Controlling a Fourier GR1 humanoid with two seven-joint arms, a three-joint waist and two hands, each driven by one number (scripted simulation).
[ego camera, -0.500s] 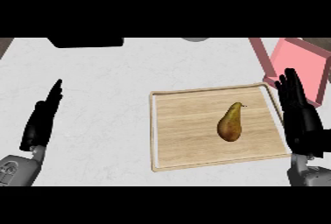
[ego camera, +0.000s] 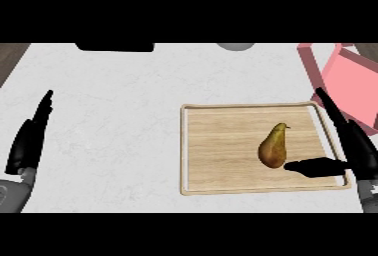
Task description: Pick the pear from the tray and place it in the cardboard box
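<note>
A brown-green pear (ego camera: 272, 147) lies on the wooden tray (ego camera: 221, 150), right of the tray's middle, its stem pointing away from me. My right hand (ego camera: 353, 145) stands at the tray's right edge, fingers straight and pointing up, with its thumb (ego camera: 314, 166) stretched left to the pear's lower end; I cannot tell if it touches. The pink box (ego camera: 347, 82) sits at the far right, partly cut off by the view's edge. My left hand (ego camera: 31, 135) rests open near the left edge, fingers up.
A dark object (ego camera: 114, 47) and a grey round thing (ego camera: 236, 46) sit at the counter's far edge. White counter (ego camera: 111, 100) spreads between the left hand and the tray.
My right hand has turned and moved in toward the tray; its thumb now reaches out to the pear's lower end. The pear has stayed where it was, and my left hand has moved left, away from the tray.
</note>
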